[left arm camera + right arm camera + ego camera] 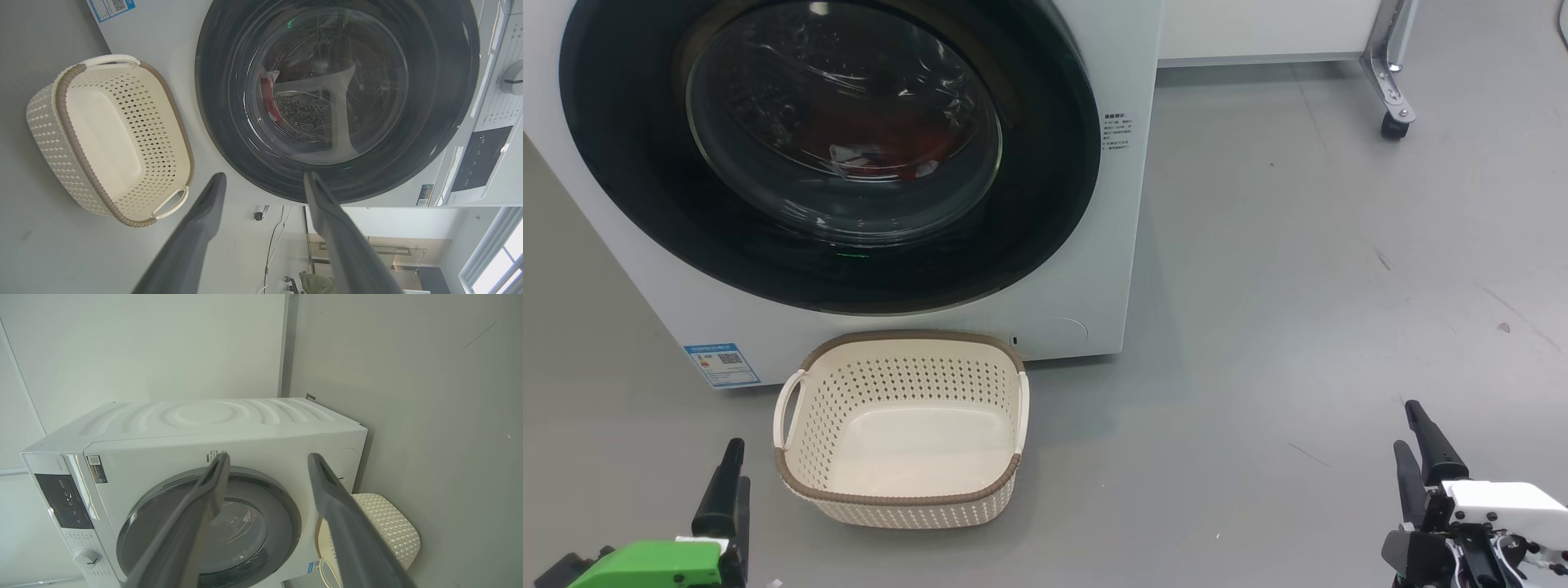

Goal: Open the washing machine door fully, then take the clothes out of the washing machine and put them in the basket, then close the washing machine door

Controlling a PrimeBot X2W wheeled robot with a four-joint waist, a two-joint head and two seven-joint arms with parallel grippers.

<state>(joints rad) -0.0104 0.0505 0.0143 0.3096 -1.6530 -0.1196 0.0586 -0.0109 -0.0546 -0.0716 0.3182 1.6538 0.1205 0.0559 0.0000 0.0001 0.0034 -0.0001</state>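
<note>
On floor against washing machine (1094, 269): basket (898, 384), near left gripper (264, 176), well apart from right gripper (1405, 428). Jaws released on both, grasping nothing. Washing machine door (1045, 163) shut, red clothes (882, 155) behind glass. Blue QR label (723, 363), print unreadable.

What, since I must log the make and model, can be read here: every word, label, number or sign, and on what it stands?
Nothing is clear enough to quote.
Blue label with a square code, low on the washing machine front: too small.
Black print block beside the washing machine door: too small.
Dark sticker by the control panel: blurred.
Control panel and dial legends: too small.
No brand name legible.
</note>
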